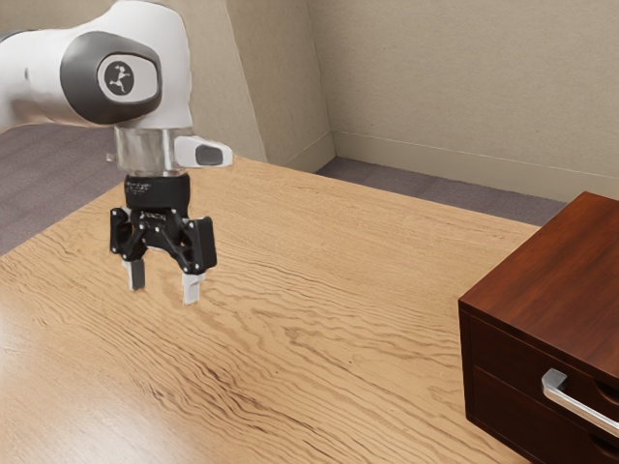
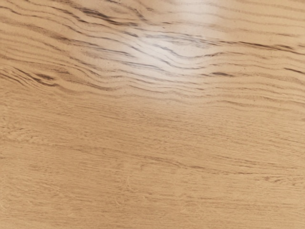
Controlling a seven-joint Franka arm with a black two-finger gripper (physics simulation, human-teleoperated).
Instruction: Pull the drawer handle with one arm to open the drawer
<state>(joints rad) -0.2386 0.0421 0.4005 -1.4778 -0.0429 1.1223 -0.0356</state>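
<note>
Gripper (image 1: 164,281) hangs spread wide and empty above the table (image 1: 319,319), well apart from the drawer handle (image 1: 578,397) at the exterior view's right. Sloppy approach angle could skid off that bar.

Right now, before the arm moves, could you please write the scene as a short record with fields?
end effector: open, holds nothing, points down above the table
table: light wood; its grain lies under the hand in the wrist view
cabinet: dark reddish wood, at the exterior view's right edge
drawer handle: silver bar on the cabinet front, untouched
drawer: looks shut, front flush with the cabinet
gap: end effector is well apart from the handle, toward the exterior view's left
</note>
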